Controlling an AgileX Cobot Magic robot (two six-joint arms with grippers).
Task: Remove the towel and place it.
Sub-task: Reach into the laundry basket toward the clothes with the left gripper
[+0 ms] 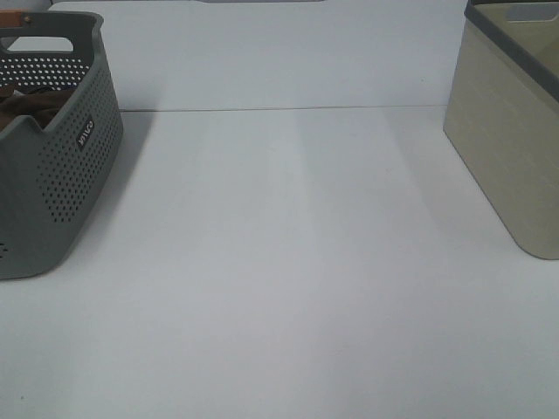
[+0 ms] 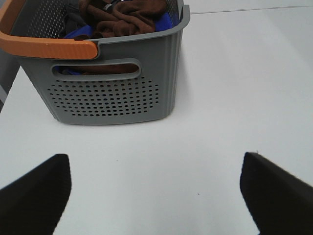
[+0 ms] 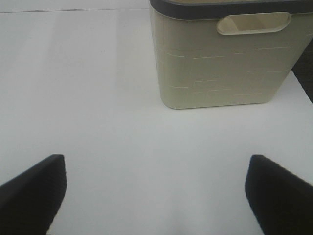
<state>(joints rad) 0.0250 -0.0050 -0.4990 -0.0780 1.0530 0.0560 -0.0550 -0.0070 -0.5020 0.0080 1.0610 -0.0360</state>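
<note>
The dark brown towel lies crumpled inside the grey perforated basket, on top of blue fabric. In the exterior high view the basket stands at the left edge with a bit of brown towel showing over its rim. My left gripper is open and empty, high over the white table, a short way in front of the basket's handle side. My right gripper is open and empty over the table, in front of the beige bin. Neither gripper shows in the exterior high view.
A beige bin with a dark grey rim and a handle slot stands at the right; it also shows in the exterior high view. The basket has an orange handle. The white table lies between basket and bin.
</note>
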